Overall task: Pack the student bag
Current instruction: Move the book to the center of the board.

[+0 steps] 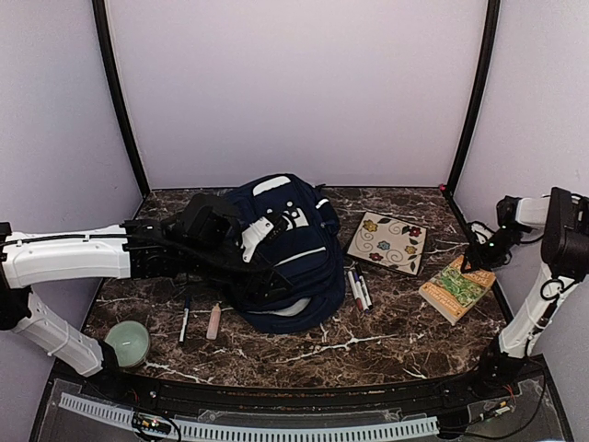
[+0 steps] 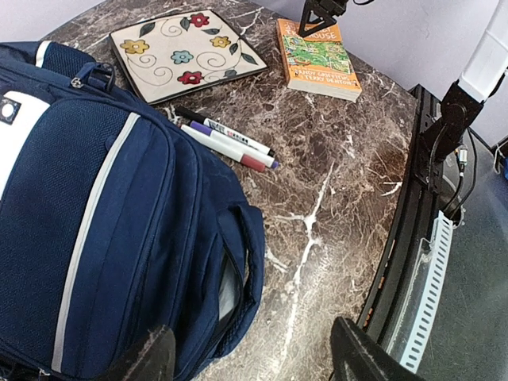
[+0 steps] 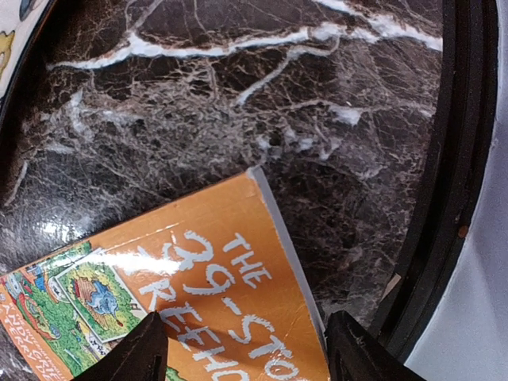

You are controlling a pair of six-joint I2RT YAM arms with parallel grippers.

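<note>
The navy student bag (image 1: 281, 253) lies flat mid-table, its near opening showing grey lining (image 2: 226, 290). My left gripper (image 1: 262, 267) is open over the bag's near edge, one finger (image 2: 151, 357) above the fabric, the other (image 2: 357, 357) above bare table. An orange book (image 1: 457, 287) lies at the right; my right gripper (image 1: 479, 253) is open just above its top corner (image 3: 262, 262), its fingers astride the book's edge. Three markers (image 1: 358, 288) lie right of the bag, also seen in the left wrist view (image 2: 226, 139).
A flowered square plate (image 1: 387, 241) lies behind the markers. Left of the bag lie a black pen (image 1: 185, 322), a small pink bottle and a green round bowl (image 1: 127, 342). A black rail (image 2: 413, 238) edges the table front.
</note>
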